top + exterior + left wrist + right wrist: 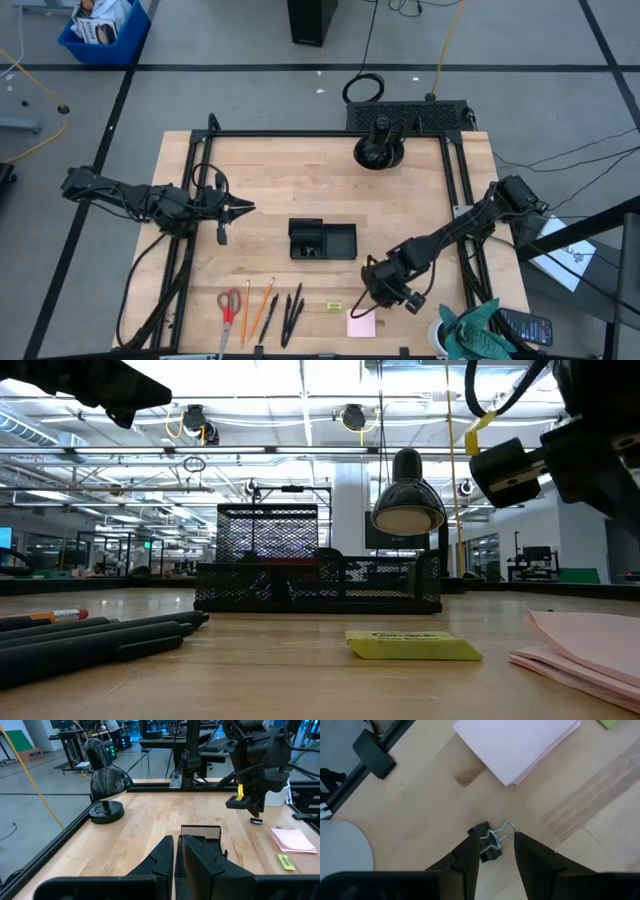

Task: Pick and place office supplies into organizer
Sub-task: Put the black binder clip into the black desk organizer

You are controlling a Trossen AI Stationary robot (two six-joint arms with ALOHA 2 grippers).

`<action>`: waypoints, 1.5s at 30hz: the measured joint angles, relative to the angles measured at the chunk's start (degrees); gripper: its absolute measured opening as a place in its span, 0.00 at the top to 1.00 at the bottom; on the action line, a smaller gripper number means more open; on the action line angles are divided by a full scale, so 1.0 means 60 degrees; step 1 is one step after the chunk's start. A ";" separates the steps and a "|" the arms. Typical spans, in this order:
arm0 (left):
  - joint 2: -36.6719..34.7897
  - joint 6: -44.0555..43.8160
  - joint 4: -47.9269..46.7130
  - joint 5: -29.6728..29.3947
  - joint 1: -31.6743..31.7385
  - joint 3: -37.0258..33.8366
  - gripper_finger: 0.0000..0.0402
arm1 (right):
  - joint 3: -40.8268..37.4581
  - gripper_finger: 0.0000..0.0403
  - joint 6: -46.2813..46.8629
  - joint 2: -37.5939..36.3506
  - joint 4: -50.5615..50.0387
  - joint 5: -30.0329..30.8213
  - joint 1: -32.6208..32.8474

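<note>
The black mesh organizer (322, 240) stands at the table's middle. Along the near edge lie red-handled scissors (229, 305), orange pencils (257, 308), black pens (291, 312), a yellow-green piece (333, 305) and a pink sticky-note pad (361, 323). A small black clip (485, 845) with wire handles lies on the wood just beyond the pad. My right gripper (495, 836) hovers open above the clip (256, 821), slanting down, one finger on each side, apart from it. My left gripper (177, 852) waits slightly open above the table's left part (240, 208).
A round black lamp stand (380, 150) sits at the far edge. Teal cloth (480, 330) and a white cup lie at the near right corner. A black frame rail (455, 200) runs round the table. Bare wood lies between the organizer and the supplies.
</note>
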 joint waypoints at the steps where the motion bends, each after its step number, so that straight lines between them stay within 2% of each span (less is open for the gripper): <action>1: 0.0001 0.0001 0.0000 0.0000 0.0000 0.0000 0.88 | -0.0082 0.71 0.0004 0.0000 0.0168 -0.0011 0.0000; 6: 0.0000 0.0026 0.0000 0.0000 0.0000 0.0000 0.88 | -0.0495 0.71 0.0114 0.0000 0.0865 -0.0284 0.0000; 14: 0.0000 0.0026 0.0004 -0.0004 0.0000 0.0000 0.88 | -0.0735 0.72 0.0561 0.0000 0.0914 -0.0267 -0.0004; 18: 0.0001 0.0023 0.0004 -0.0003 0.0000 0.0000 0.88 | -0.0737 0.78 0.0792 0.0000 0.0916 -0.0269 -0.0004; 26: 0.0003 -0.0004 0.0006 -0.0004 0.0000 0.0000 0.88 | -0.0737 0.98 0.0948 -0.0004 0.0923 -0.0401 -0.0004; 38: 0.0002 -0.0036 0.0011 -0.0004 0.0000 0.0000 0.88 | -0.0406 1.00 0.1883 -0.0229 0.1096 -0.0417 -0.0004; 42: 0.0004 -0.0036 0.0015 -0.0004 0.0000 0.0000 0.88 | 0.0000 1.00 0.1881 -0.0806 0.0905 0.0272 -0.0004; 45: 0.0000 -0.0044 0.0012 -0.0004 0.0000 0.0000 0.88 | 0.0167 1.00 0.1712 -0.1487 0.1288 0.1587 -0.0014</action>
